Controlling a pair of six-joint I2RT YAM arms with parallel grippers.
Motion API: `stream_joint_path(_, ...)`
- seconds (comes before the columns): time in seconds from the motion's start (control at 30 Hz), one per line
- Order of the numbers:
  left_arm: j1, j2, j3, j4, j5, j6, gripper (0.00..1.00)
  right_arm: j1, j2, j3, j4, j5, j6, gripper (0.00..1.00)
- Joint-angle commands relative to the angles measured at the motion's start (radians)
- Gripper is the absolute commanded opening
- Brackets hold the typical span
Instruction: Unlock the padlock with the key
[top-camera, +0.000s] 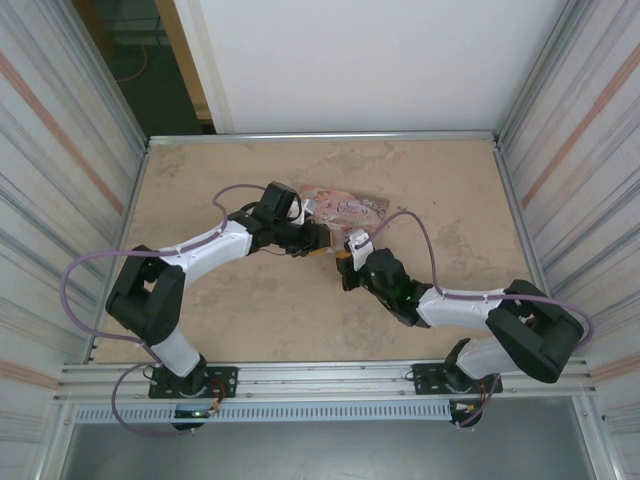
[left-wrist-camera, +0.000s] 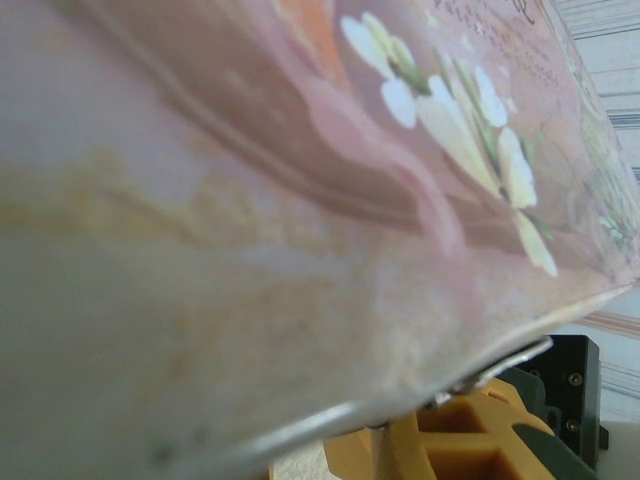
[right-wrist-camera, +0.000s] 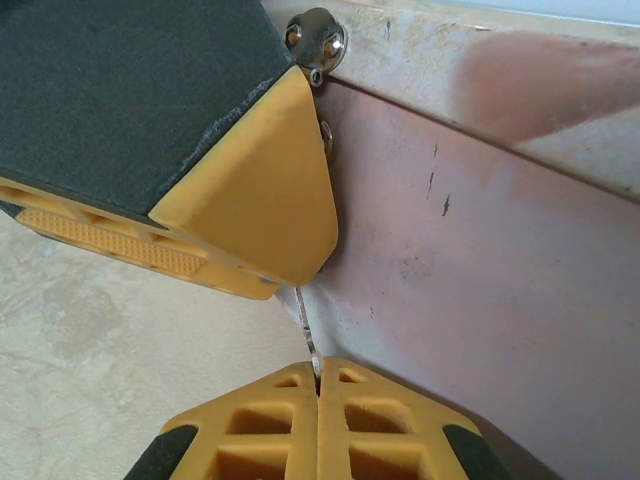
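Note:
My right gripper (right-wrist-camera: 318, 365) is shut on the thin silvery key (right-wrist-camera: 308, 335). The key's blade runs up and disappears under the yellow finger (right-wrist-camera: 255, 190) of my left gripper (top-camera: 318, 243). The padlock is hidden, so whether the key is in it is not visible. In the top view the two grippers meet at mid-table, the right gripper (top-camera: 348, 262) just below and right of the left one. In the left wrist view a yellow finger (left-wrist-camera: 455, 440) sits under the tin's edge, and how the left jaws stand is hidden.
The pink illustrated tin (top-camera: 345, 207) lies just behind both grippers; its lid (left-wrist-camera: 300, 200) and its side wall (right-wrist-camera: 480, 290) are very close. A small metal clasp (right-wrist-camera: 318, 40) sits on the tin's edge. Flat walls enclose the table (top-camera: 250, 310).

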Motion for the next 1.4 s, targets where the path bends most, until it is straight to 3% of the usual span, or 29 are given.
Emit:
stream_joint_path(0.0,-0.008,-0.065,0.014,0.041,0.044,0.006,0.07,-0.006,0.009,0.042,0.061,-0.013,-0.026,0.00)
stream_joint_path(0.33,-0.008,-0.067,0.012,0.040,0.052,0.002,0.07,-0.015,0.025,0.046,0.123,-0.025,-0.024,0.00)
stream_joint_path(0.73,-0.009,-0.070,0.009,0.040,0.061,0.002,0.07,-0.075,0.041,0.053,0.197,-0.159,0.004,0.00)
stream_joint_path(1.37,-0.012,-0.070,-0.003,0.042,0.056,0.008,0.07,-0.100,0.090,0.081,0.228,-0.236,0.031,0.00)
